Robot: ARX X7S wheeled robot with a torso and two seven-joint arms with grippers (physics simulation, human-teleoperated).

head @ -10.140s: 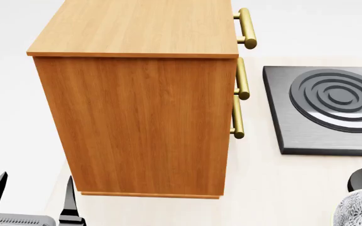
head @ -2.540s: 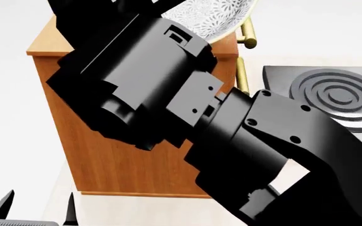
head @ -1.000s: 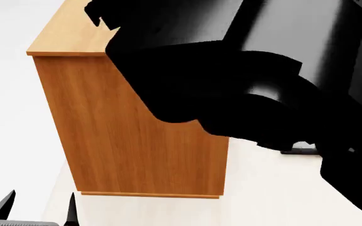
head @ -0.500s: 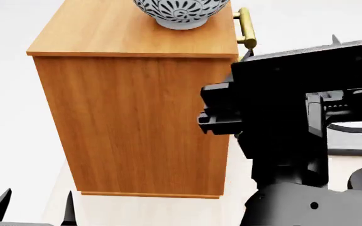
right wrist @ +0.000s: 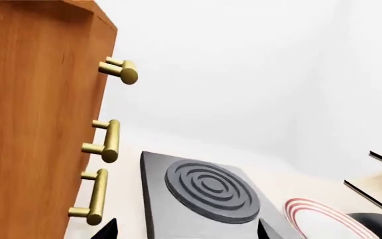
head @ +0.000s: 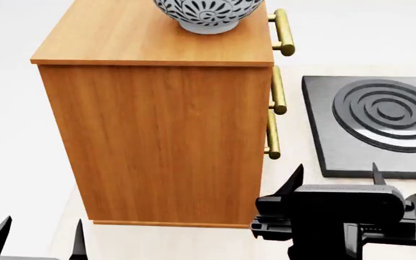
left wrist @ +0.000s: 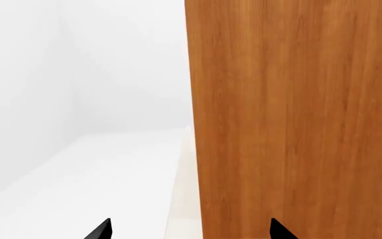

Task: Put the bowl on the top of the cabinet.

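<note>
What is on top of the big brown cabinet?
A patterned bowl sits on top of the cabinet, near the edge with the gold handles. The picture cuts off the bowl's top, so what is inside it cannot be seen.

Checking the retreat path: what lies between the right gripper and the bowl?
In the head view, the cabinet's upper front corner and brass handles lie between the right gripper and the bowl.

Patterned bowl (head: 208,13) upright atop cabinet (head: 161,141)

Both pincers hang low, left pincer (head: 38,238) and right pincer (head: 336,176) spread, empty.
</note>
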